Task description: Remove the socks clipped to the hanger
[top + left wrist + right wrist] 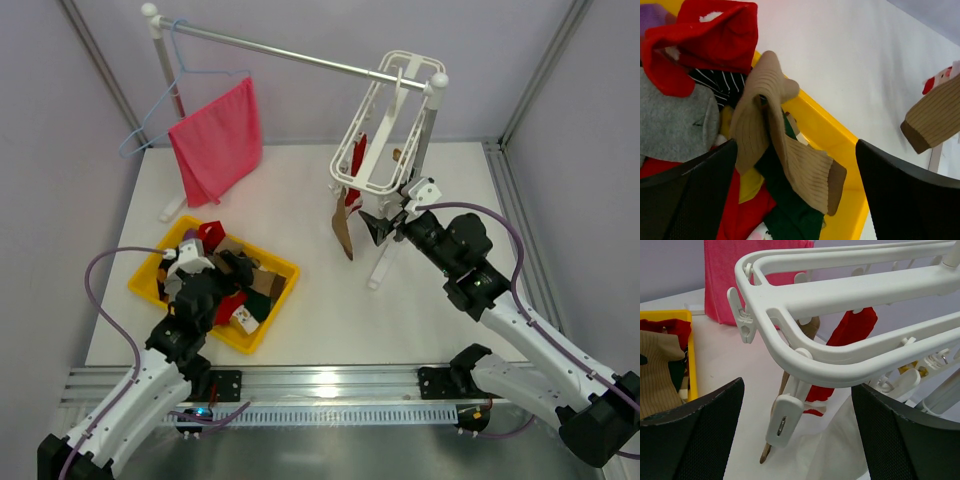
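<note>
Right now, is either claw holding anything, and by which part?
Nothing is held. The left claw is open over the tan sock at the yellow bin; the right claw, open, faces the hanger.

Yellow bin (143,285) front-left on white table (300,200). Pink cloth (215,140), light-blue wire hanger (160,105) hang from metal rail (280,52), rear left.

At one o'clock, on silver metal rail (290,55): white plastic rectangular drying frame (378,130), tan ribbed sock (343,225) and red fabric sock (358,155) clipped beneath. At eight: yellow plastic tray (272,259) holding heaped fabric socks (235,275). At eleven, on rail: pink-red cloth (218,140).
</note>
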